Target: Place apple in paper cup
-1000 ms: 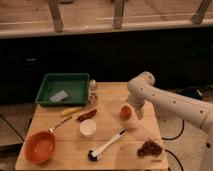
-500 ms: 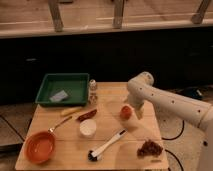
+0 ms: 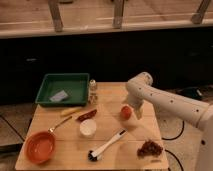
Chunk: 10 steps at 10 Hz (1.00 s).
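The apple (image 3: 126,112), a small round red-orange fruit, is at the right middle of the wooden table (image 3: 60,160). The gripper (image 3: 133,110) hangs from the white arm right beside the apple, at its right side. The paper cup (image 3: 88,128), small, white and round, stands upright to the left of the apple, about a cup's width or two away.
A green tray (image 3: 63,89) sits at the back left. An orange bowl is at the front left. A dark red pepper (image 3: 86,116), a shaker (image 3: 93,86), a black-and-white brush (image 3: 106,146) and a grape cluster (image 3: 149,148) also lie on the table.
The gripper and arm have shifted slightly left toward the apple. The other objects have not moved.
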Tool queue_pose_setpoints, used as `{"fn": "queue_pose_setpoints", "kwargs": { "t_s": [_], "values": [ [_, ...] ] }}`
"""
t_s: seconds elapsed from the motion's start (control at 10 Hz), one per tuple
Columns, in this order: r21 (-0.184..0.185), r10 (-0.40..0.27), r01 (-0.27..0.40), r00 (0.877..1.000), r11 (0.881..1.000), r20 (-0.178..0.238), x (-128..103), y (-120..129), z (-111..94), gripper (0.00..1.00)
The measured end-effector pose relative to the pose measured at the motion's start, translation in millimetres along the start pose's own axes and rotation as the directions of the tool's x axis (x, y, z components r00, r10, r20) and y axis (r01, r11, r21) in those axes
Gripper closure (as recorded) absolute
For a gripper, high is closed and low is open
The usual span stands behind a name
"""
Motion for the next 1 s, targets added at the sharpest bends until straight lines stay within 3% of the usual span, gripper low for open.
{"fn": "queue_pose_setpoints", "kwargs": {
  "t_s": [0.2,1.0],
  "values": [
    [0.001,-0.019,0.019,1.0,1.0,0.003,-1.7,-0.9,0.2,0.28],
    [-0.006,-0.072,0.072,0.997,0.997,0.021,-9.8,-3.5,3.4,0.36]
  ]
}}
